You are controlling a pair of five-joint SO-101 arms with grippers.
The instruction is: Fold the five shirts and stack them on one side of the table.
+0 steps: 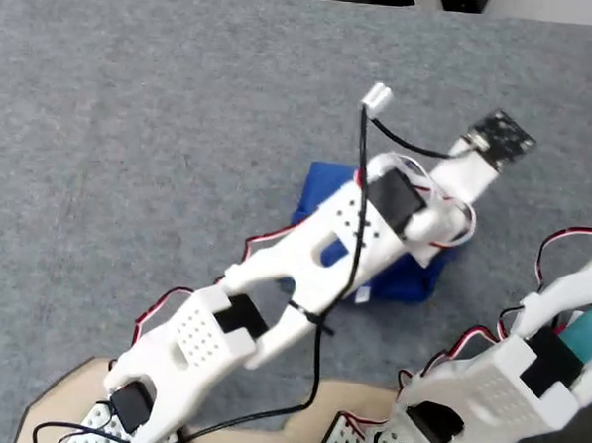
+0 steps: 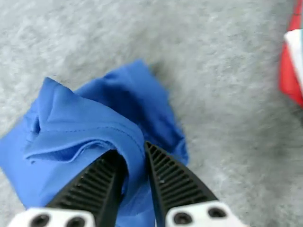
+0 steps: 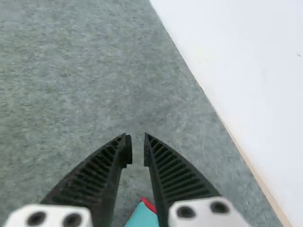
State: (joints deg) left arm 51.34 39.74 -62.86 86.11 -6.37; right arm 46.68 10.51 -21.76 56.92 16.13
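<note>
A crumpled blue shirt lies on the grey felt table, mostly hidden under the arm stretched across the middle. In the left wrist view my left gripper is shut on a raised fold of this blue shirt, with the cloth bunched between the black fingers. My right gripper hangs over bare felt near the table's edge, fingers almost together with nothing between the tips. Under its base I see a patch of teal cloth with a red edge.
A red and white piece of cloth lies farther along the table from the blue shirt. Teal cloth peeks out by the right arm. The table's edge runs beside a white floor. Open felt stretches to the left.
</note>
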